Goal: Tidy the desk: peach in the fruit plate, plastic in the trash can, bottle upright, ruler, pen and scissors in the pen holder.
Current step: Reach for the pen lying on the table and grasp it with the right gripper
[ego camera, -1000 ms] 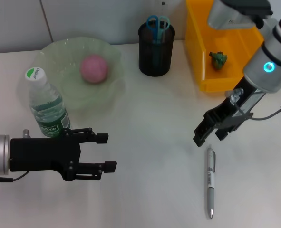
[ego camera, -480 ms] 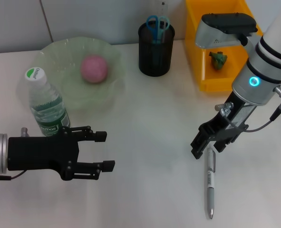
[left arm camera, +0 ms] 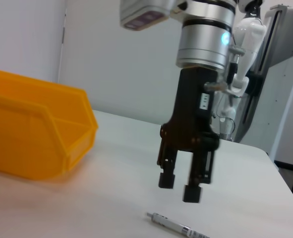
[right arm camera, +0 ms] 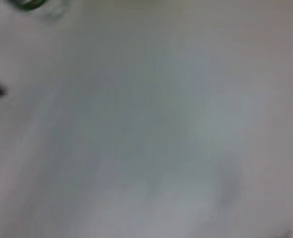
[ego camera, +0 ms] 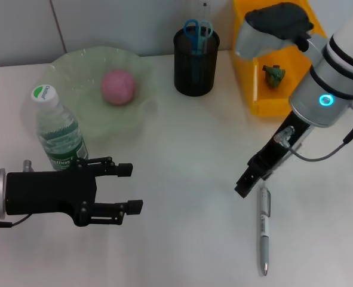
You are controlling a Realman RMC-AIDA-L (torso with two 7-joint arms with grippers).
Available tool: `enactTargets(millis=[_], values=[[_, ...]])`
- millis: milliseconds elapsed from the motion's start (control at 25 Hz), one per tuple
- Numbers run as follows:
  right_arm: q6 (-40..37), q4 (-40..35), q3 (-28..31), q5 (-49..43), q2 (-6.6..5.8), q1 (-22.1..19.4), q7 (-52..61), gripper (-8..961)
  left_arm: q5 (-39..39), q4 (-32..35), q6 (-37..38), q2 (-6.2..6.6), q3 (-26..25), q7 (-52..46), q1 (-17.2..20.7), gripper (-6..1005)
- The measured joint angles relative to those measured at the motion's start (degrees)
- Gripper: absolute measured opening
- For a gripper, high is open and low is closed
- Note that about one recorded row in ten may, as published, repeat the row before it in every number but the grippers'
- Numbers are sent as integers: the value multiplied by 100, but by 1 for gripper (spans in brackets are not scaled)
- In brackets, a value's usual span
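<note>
Hovering right gripper (ego camera: pixel 246 186) just above cap end of pen (ego camera: pixel 264 230), fingers parted w/ nothing btwn, prob. lining up for pickup. Pen lying flat on desk (ego camera: pixel 188 179), well apart from pen holder (ego camera: pixel 196 63). Left gripper (ego camera: pixel 131 188) idling near bottle (ego camera: pixel 58 131), fingers spread, empty.

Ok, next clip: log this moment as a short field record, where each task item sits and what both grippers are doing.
peach: in fruit plate
bottle: upright on desk
scissors: in pen holder
plastic: in trash can
pen: flat on desk
right gripper: open, above the pen's end
left gripper: open, idle beside bottle
</note>
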Motion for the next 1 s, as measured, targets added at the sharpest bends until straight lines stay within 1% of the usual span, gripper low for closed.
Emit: enactTargets(millis=[200, 360, 520, 560, 640, 680, 720, 840, 1000], values=[[-288, -190, 33, 280, -26, -11, -1644, 624, -169, -1, 36, 3, -9, -33, 87, 799], [-533, -296, -15, 302, -28, 20, -2820, 621, -396, 1, 85, 20, 4, -76, 231, 799], [-872, -479, -74, 300, -24, 26, -3845, 618, -400, 0, 85, 30, 4, -121, 245, 799], [-961, -524, -98, 288, -24, 26, -4055, 617, -404, -113, 16, 24, 1, -290, 264, 799], [-1177, -648, -137, 238, -24, 28, -4513, 615, -405, -197, -62, -16, 0, -295, 259, 799], [-1275, -715, -156, 211, -25, 28, -4739, 614, -405, -197, -62, -16, 0, -295, 259, 799], [-1351, -758, -180, 191, -25, 27, -4931, 614, -445, -299, -135, -82, -1, -326, 243, 799], [-1529, -860, -324, 103, -27, 5, -5494, 611, -523, -352, -119, -136, 1, -368, 247, 799], [-1545, -920, -521, -42, -24, -76, -6190, 608, -535, -359, -16, -145, 136, -434, 237, 799]])
